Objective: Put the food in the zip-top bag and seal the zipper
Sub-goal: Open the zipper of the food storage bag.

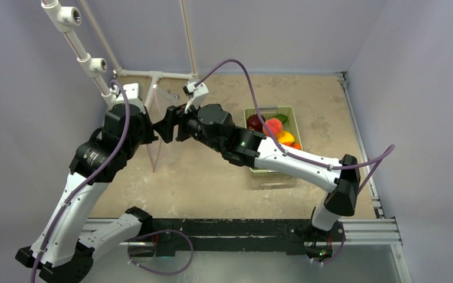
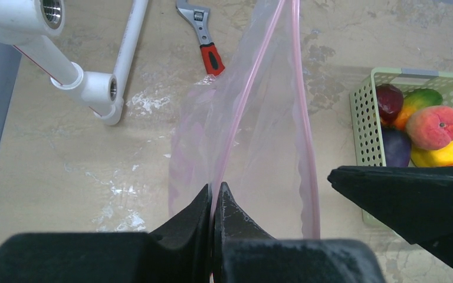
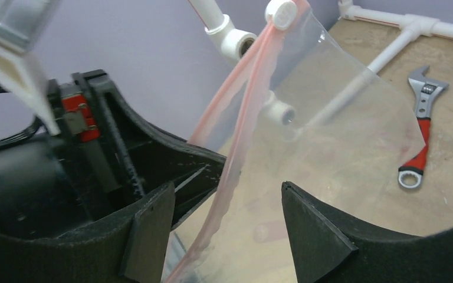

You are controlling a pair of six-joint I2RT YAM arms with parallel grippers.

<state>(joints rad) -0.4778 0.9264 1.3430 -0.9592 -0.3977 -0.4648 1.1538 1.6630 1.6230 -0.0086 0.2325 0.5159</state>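
one zip-top bag (image 2: pixel 259 153), one basket (image 2: pixel 363 127), one wrench (image 2: pixel 203 35), two arms (image 1: pixel 94 159)

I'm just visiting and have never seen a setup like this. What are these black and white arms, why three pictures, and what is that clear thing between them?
These are two robot arms on a table, each ending in a two-finger gripper. One picture looks down from above; the other two come from small cameras on each wrist. The left gripper is shut on the pink zipper edge of a clear zip-top bag, holding it up. The right gripper is open, its fingers on either side of the bag's other zipper edge. On the table lie a green basket of toy food, a red-handled wrench and white pipes.
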